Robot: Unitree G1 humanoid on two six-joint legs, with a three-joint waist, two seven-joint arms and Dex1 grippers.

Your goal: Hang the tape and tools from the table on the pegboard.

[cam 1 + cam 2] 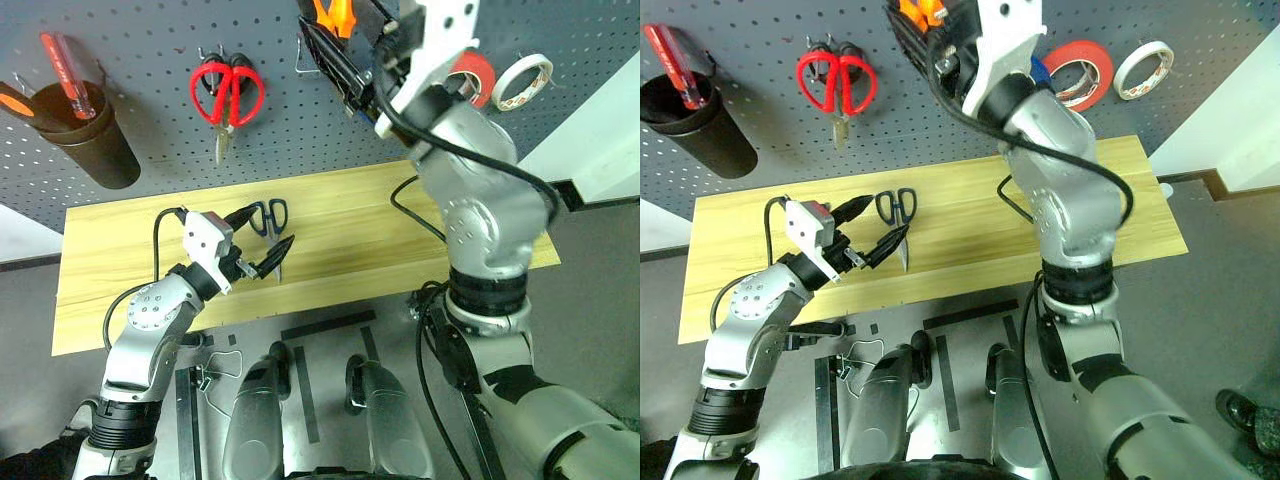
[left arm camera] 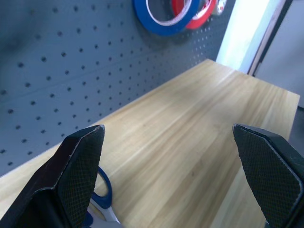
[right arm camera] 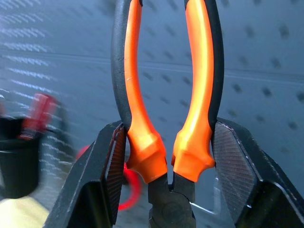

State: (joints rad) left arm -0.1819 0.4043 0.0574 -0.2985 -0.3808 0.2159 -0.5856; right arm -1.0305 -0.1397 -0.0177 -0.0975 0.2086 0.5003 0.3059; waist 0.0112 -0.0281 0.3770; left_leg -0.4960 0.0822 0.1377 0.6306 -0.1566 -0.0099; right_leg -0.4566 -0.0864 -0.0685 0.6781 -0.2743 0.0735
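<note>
The right gripper [image 3: 168, 156] is raised against the dark grey perforated metal pegboard [image 1: 150, 60], its two black fingers clamped on the lower handles of the orange-and-black-handled pliers [image 3: 166, 85], handles pointing up toward the panel; in the head views the orange handle tips show at the top edge of the board, beside a small metal hook. The pliers appear not yet hung, since the fingers hold them and no hook is seen passing through the handles. The flat ring-shaped roll of blue tape [image 2: 161, 16] hangs on the pegboard beside a red-orange tape roll [image 1: 1080, 72], with a smaller white tape roll [image 1: 1142, 68] further along; that part of the task looks done. The left gripper [image 1: 262, 243] hovers low over the long light yellow wood-grain table [image 1: 120, 240] with its fingers spread wide and empty, just beside the dark-blue-handled scissors [image 1: 898, 212], which lie flat on the tabletop, blades toward the robot. The scissors are left to hang. The small blue-handled screwdriver cannot be made out from these views, so its status is undetermined. Red-handled scissors [image 1: 226, 95] hang on the board, and a dark cup [image 1: 95, 140] on the panel holds a red screwdriver [image 1: 68, 75]. Judged progress: tape placed, pliers under way, scissors pending.
</note>
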